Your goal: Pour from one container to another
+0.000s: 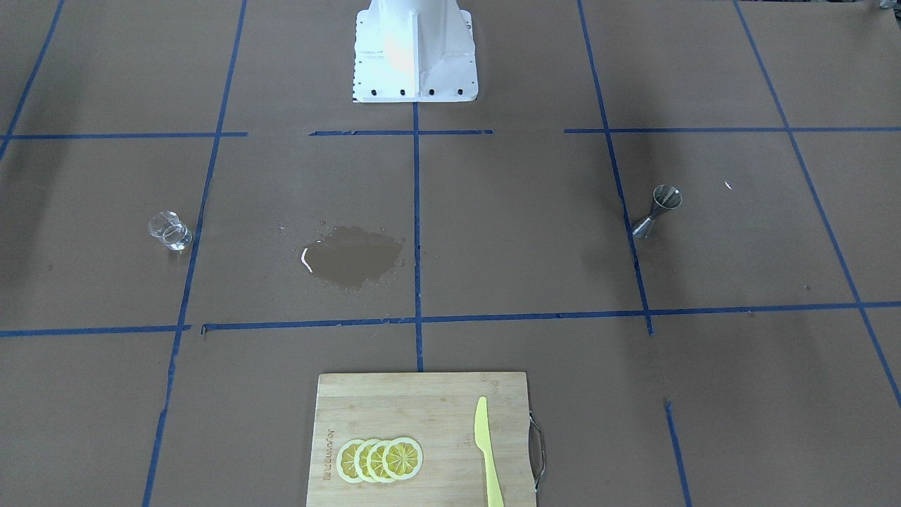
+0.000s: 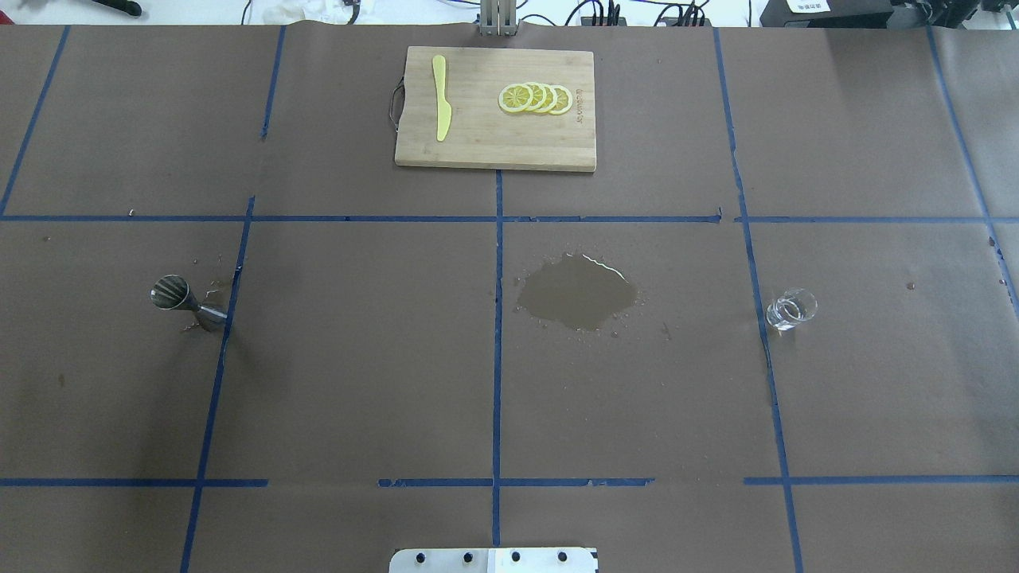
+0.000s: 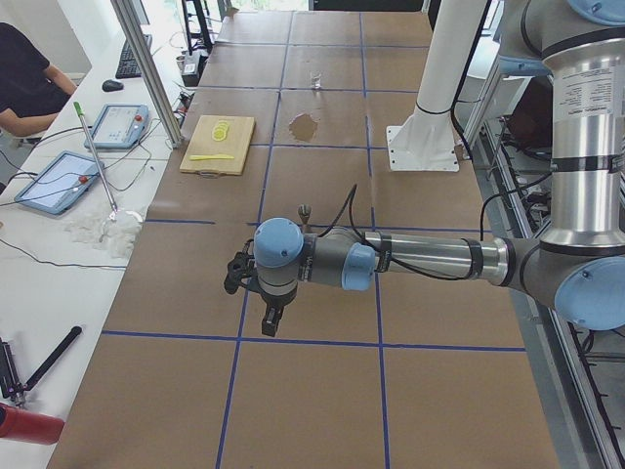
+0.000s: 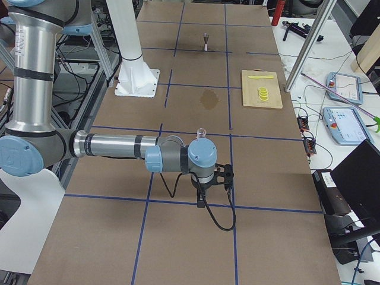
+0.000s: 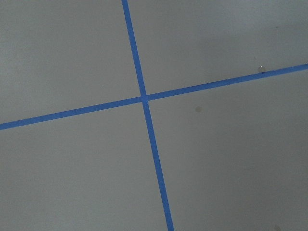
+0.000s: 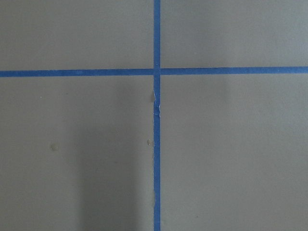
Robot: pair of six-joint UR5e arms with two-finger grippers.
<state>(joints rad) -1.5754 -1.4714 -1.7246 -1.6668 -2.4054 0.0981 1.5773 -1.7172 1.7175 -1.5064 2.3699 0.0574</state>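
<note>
Take the jigger (image 2: 185,304), left on the desk (image 2: 358,374), at its waist; carry level past the puddle (image 2: 577,292); tip slowly over the glass (image 2: 791,309) at right; cannot tell left pincer (image 3: 270,319) or right pincer (image 4: 201,199) open or closed.

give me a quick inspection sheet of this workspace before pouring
surface: brown paper table with blue tape grid; wet puddle near centre
job's things: metal jigger upright on robot's left; clear glass upright on right
clutter: cutting board with lemon slices and yellow knife
grippers: left gripper and right gripper over bare paper; open or shut unclear
cables: cable looping below right wrist
surroundings: operator, tablets on side bench
</note>
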